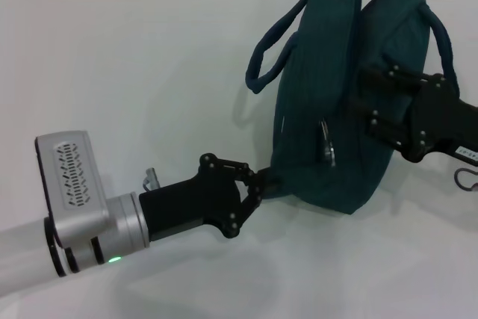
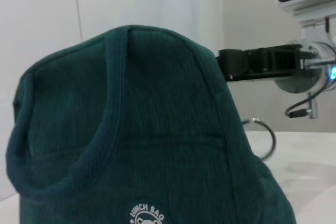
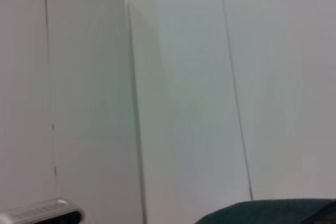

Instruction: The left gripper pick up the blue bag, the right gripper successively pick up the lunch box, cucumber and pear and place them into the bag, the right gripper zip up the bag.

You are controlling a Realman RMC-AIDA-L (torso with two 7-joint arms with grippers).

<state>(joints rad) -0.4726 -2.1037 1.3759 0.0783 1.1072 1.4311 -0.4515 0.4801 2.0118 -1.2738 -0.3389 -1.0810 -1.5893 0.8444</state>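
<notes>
On your left in the head view, the left gripper (image 1: 263,182) reaches across the white table (image 1: 149,87) and its fingers pinch the lower edge of the bag (image 1: 328,110). The bag stands on that table, right of centre, its handles (image 1: 272,54) looping out toward the left and the upper right. You can see a metal ring (image 1: 327,143) hanging at its front seam. Farther right, the right gripper (image 1: 367,102) presses into the bag's side near the seam; its fingers are parted. From the left wrist view you see the bag (image 2: 131,129) close up with "LUNCH BAG" printed low, and the right gripper (image 2: 231,64) behind its top.
</notes>
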